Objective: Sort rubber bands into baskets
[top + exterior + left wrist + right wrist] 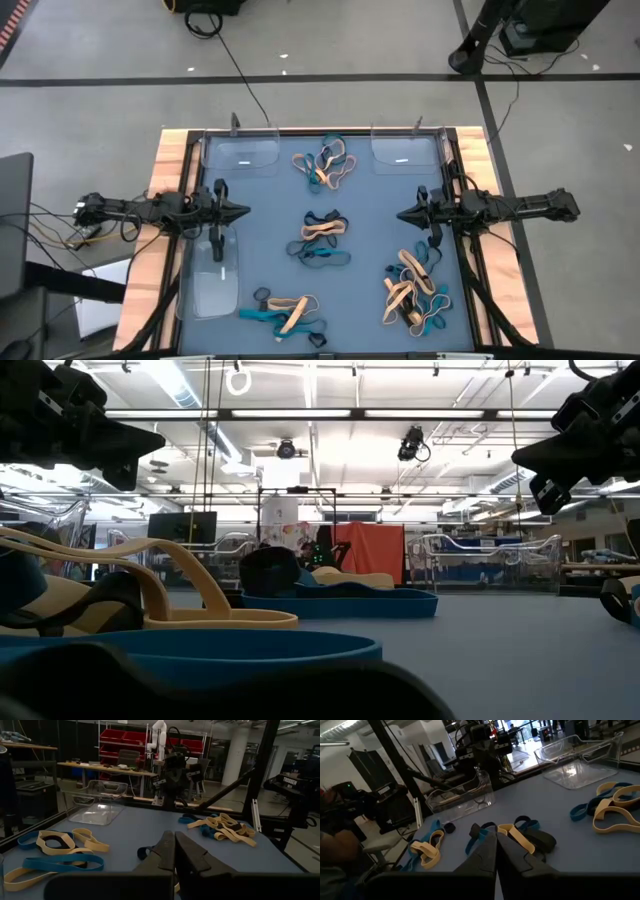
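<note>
The table (pixel 270 215) has a blue top with a wood border, and 4 loose heaps of rubber bands lie on it. 1 heap of rubber bands (pixel 328 165) sits at the far edge, between 2 clear baskets. A second heap (pixel 322 238) lies at the middle of the table. A third heap (pixel 288 315) lies at the near edge, left of centre, and the fourth heap (pixel 412 290) sits near the right corner. Each heap mixes tan, teal-blue and black loops, tangled over one another.

The far-left basket (pixel 240 152) and the far-right basket (pixel 405 150) stand against the far rail, both without bands inside. The third basket (pixel 215 280) lies along the left side, near half, also holding nothing.

The left gripper (pixel 240 211) hangs above the left side of the table, just beyond the far end of the third basket, fingers pressed together and holding nothing. The right gripper (pixel 402 214) hangs above the right side, facing it across the table, fingers likewise together and bare. The middle heap lies between the 2 tips, well apart from both.

Bare blue surface lies around the middle heap on all sides. Black cables (pixel 465 270) run along the right rail, close to the fourth heap, and more trail down the left border.
</note>
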